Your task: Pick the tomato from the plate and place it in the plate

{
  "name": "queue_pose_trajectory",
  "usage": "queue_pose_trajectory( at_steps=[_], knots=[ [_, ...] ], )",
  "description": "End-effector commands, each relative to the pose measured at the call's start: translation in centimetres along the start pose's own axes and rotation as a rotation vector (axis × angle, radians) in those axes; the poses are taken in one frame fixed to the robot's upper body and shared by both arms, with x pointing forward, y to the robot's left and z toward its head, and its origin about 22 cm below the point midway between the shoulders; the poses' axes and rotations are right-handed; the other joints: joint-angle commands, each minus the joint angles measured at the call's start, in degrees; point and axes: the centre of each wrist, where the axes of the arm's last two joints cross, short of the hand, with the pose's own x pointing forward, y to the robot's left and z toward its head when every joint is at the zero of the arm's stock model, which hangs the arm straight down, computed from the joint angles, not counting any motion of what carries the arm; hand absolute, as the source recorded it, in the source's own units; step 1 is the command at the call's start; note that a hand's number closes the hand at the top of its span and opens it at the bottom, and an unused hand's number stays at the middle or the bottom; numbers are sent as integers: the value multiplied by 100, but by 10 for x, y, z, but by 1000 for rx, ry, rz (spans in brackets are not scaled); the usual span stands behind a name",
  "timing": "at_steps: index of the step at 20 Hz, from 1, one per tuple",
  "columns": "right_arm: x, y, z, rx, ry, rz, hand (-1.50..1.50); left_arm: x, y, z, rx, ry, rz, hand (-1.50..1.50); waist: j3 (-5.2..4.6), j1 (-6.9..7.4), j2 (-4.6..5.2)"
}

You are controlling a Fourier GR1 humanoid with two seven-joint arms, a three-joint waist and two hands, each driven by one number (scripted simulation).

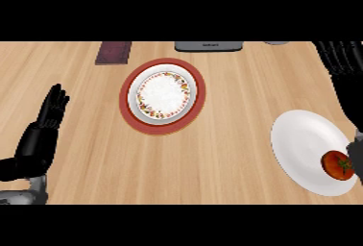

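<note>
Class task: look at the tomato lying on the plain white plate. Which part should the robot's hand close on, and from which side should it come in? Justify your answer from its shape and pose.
Probably grip the tomato around its round sides, coming from above: its green stem faces up, and it sits low on the white plate, near the rim. The right hand is on that side.

Your left hand (44, 126) is black all over, built of slim, segmented fingers with a faint sheen along their edges and a blocky palm. Below it you see a rounded black wrist section that meets a light grey forearm cuff (25, 196) at the lower edge. Your right hand (342, 60) is the same black, ribbed and jointed, its forearm dark too.
</note>
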Motion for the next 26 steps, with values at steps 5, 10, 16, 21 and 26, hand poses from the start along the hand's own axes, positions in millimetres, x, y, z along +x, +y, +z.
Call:
queue_pose_trajectory(
  at_steps=[5,10,16,21,26],
  knots=[
    [-44,-37,72,-398,74,-508,-150,-25,47,30,68,145,-236,0,101,-120,182],
    [-50,-87,154,-825,132,-134,-150,-42,46,55,33,262,-253,0,55,-178,184],
    [-39,-59,251,-988,5,-209,-150,-44,38,64,13,268,-249,0,43,-35,179],
    [-4,-73,278,-728,147,-181,-150,-45,24,47,10,230,-247,0,36,33,205],
    [26,-107,291,-514,390,18,-150,-42,38,55,2,249,-251,0,31,56,206]
  ],
)
